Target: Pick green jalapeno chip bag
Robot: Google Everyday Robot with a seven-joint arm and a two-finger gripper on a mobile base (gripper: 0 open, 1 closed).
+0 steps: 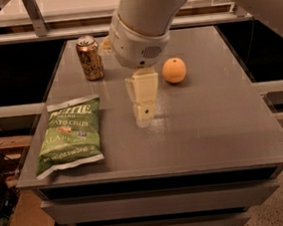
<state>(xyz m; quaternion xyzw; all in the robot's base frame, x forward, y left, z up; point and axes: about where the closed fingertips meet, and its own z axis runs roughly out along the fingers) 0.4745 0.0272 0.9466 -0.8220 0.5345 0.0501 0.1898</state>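
Grey tabletop (222, 122): your gripper (144, 115) is hovering above it, grip state untellable; green jalapeno chip bag (69, 136) is lying ungrasped, left of it.

White lettering on the flat, crinkly green jalapeno chip bag (69, 136): the top line reads "KETTLE", with a tiny "BRAND" under it, then "POTATO CHIPS". The larger word lower down looks like "JALAPEÑO", but it's too soft to be sure. The gold-brown patterned metal can (90, 57) shows nothing readable. The cream gripper (145, 115), hanging over the middle of the grey table (208, 128), has no markings.
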